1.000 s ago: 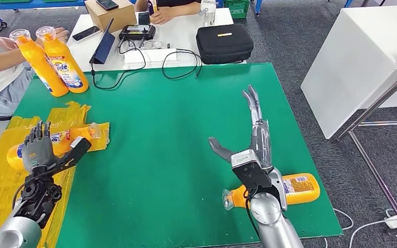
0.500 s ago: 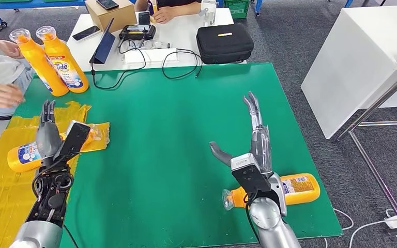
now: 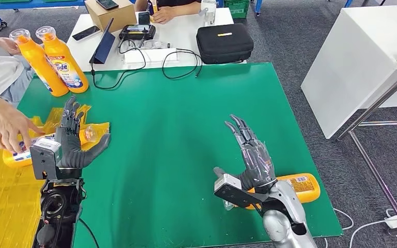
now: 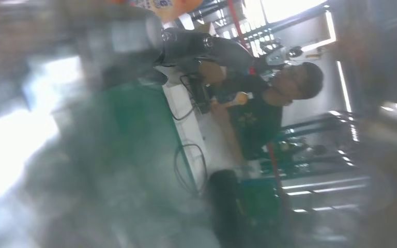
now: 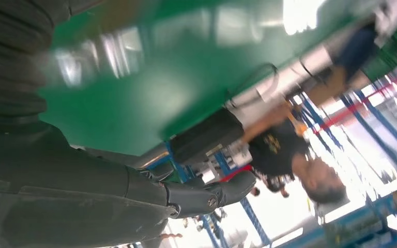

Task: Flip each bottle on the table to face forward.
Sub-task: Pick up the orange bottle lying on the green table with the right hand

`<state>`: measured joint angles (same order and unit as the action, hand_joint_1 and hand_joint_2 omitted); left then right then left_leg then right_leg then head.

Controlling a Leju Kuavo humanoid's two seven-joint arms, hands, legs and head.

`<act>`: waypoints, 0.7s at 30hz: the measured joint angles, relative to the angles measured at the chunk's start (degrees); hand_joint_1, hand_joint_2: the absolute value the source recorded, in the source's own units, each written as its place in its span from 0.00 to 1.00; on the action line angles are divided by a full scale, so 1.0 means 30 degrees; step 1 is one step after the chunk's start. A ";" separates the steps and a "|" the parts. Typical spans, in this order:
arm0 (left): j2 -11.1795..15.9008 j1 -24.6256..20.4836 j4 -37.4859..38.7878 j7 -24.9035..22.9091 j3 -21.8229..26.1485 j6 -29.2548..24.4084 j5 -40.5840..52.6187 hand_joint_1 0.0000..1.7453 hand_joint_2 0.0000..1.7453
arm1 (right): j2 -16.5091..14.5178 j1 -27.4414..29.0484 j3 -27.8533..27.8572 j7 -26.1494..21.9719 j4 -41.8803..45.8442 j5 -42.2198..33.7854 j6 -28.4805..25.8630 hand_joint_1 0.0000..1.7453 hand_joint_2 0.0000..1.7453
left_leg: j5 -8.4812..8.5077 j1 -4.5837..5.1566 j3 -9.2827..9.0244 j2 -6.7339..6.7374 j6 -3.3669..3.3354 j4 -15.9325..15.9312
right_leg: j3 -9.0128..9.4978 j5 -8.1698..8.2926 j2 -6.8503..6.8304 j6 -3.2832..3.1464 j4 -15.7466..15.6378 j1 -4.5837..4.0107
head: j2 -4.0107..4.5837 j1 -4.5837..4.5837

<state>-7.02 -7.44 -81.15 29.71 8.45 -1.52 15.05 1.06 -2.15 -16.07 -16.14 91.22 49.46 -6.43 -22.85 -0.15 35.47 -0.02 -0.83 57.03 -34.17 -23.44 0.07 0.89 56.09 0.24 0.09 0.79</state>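
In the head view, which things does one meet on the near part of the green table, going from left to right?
person's hand → left hand → right hand → lying orange bottle

The left hand is raised on its upright arm, fingers spread and pointing forward, thumb out to the side, holding nothing. The right hand is likewise lifted and empty, fingers splayed, angled forward and left.
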 joint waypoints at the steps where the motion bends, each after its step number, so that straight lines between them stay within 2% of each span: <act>1: -0.0047 0.0181 -0.0251 0.0026 -0.0011 0.0075 -0.0133 0.00 1.00 | 0.0372 0.0067 -0.0098 0.0184 0.0038 0.0182 0.0416 0.00 1.00 | 0.0000 -0.0001 -0.0003 -0.0001 0.0000 0.0000 | 0.0001 0.0000 0.0000 0.0000 0.0000 0.0000 | 0.0000 0.0000; 7: -0.0229 0.0909 -0.0777 0.0174 0.0096 0.0232 -0.1057 0.00 1.00 | 0.3597 0.1110 -0.0248 0.0073 0.0600 -0.0411 0.2303 0.00 1.00 | 0.0003 0.0005 0.0001 -0.0065 -0.0003 0.0007 | 0.0019 -0.0016 -0.0045 0.0026 -0.0003 0.0007 | -0.0002 -0.0004; 13: -0.0235 0.0984 -0.0773 0.0244 0.0223 0.0337 -0.1348 0.00 1.00 | 0.4365 0.1547 -0.0077 -0.0230 0.0944 -0.0948 0.2591 0.00 1.00 | 0.0001 0.0010 0.0004 -0.0066 -0.0006 0.0008 | 0.0021 -0.0017 -0.0048 0.0028 -0.0003 0.0013 | -0.0002 -0.0007; 17: -0.0351 0.0890 -0.0572 0.0386 0.0702 0.0502 -0.2042 0.00 1.00 | 0.6443 0.3628 0.1190 -0.0536 0.2116 -0.1583 0.2971 0.00 1.00 | -0.0031 0.0022 0.0003 -0.0060 -0.0048 0.0008 | 0.0011 -0.0023 -0.0040 0.0036 -0.0006 0.0029 | 0.0002 0.0000; 21: -0.0481 0.0708 -0.0330 0.0391 0.0858 0.0511 -0.2364 0.00 1.00 | 0.7215 0.4516 0.2063 -0.0034 0.2102 -0.1303 0.2852 0.00 1.00 | -0.0031 0.0021 0.0001 -0.0059 -0.0049 0.0007 | 0.0012 -0.0024 -0.0039 0.0037 -0.0006 0.0028 | -0.0002 0.0004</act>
<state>-8.46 -5.32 -82.14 30.88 11.03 0.01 7.96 22.71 11.40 -9.88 -16.24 97.52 45.56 2.13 -22.94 -0.09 35.48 -0.20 -0.98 57.05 -34.13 -23.52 -0.05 1.00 56.07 0.33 0.09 0.80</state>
